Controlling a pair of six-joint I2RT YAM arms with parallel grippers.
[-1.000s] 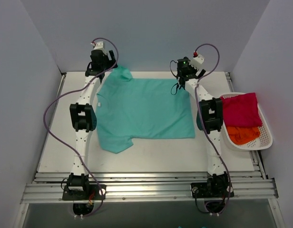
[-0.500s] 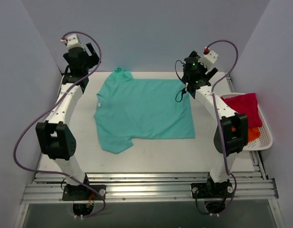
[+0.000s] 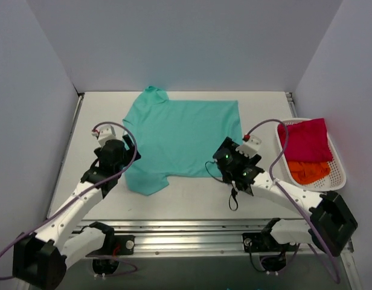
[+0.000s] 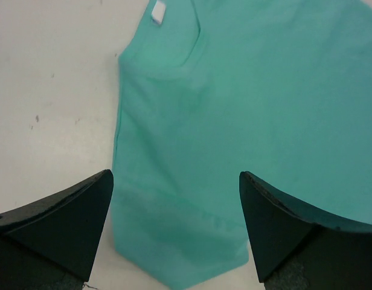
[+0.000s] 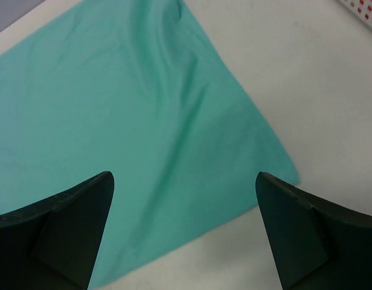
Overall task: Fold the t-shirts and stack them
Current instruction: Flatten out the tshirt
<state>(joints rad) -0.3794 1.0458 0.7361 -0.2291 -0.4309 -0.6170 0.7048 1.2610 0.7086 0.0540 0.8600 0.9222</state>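
Both grippers are wide open and holding nothing. The left gripper (image 4: 176, 176) hangs over the near-left part of the teal tee (image 3: 186, 136), around the near sleeve. The right gripper (image 5: 183, 175) is above the tee's near-right hem corner. In both wrist views there's just cloth and table between the jaws, and the tips aren't touching the fabric yet.

The teal tee is spread flat in the middle of the table (image 3: 192, 202), collar to the left and hem to the right. One sleeve points to the far edge and the other toward the arms. There are a few soft ripples near the hem corner, otherwise it's pretty smooth.

My guess at what could go sideways:
- If a gripper comes down a bit off the edge, it closes on nothing or just bunches the cloth up.
- It might catch only the top layer, so the back stays on the table and the fold comes out lopsided.
- If the two sides don't lift evenly, the tee skews or the near sleeve flops out.
- A loose cable loop (image 3: 233, 196) hangs by the right arm, close to the near hem, and it could drag the cloth.

Count: three tees. One is the teal, and the magenta tee (image 3: 305, 140) and orange tee (image 3: 308, 171) sit in the one white basket (image 3: 340, 175) off to the right. Two grippers.
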